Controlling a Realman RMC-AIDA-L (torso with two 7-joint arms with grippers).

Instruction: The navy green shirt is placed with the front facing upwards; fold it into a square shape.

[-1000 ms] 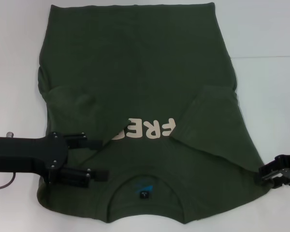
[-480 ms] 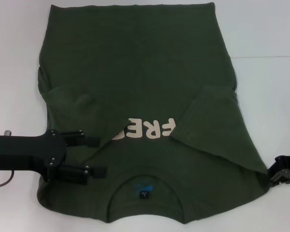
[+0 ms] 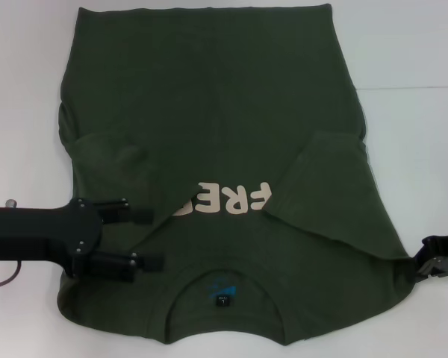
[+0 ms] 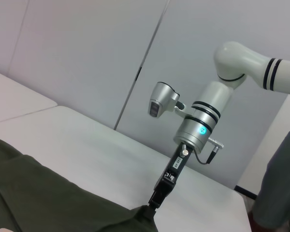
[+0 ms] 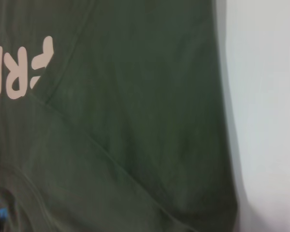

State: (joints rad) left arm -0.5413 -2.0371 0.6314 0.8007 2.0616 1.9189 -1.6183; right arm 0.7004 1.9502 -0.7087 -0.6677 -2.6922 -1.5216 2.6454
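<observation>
The navy green shirt point(image 3: 209, 112) lies flat on the white table, with cream lettering point(image 3: 224, 199) on its chest and the collar with its blue label point(image 3: 222, 297) nearest me. Both sleeves are folded inward over the body. My left gripper point(image 3: 146, 239) hovers open over the shirt's left shoulder, one finger point(image 3: 138, 215) by the folded sleeve and the other nearer the collar. My right gripper point(image 3: 433, 265) sits at the shirt's right shoulder edge. The left wrist view shows the right gripper point(image 4: 154, 199) touching that cloth edge. The right wrist view shows the shirt point(image 5: 135, 121) and lettering point(image 5: 24, 67).
Bare white table point(image 3: 418, 149) surrounds the shirt on the left, right and far sides. A seam line point(image 3: 411, 88) runs across the table at the right. A person's clothed side point(image 4: 280, 183) stands beyond the table's far corner in the left wrist view.
My left gripper has drawn back slightly to the left, staying open. My right gripper has almost closed at the shirt's edge.
</observation>
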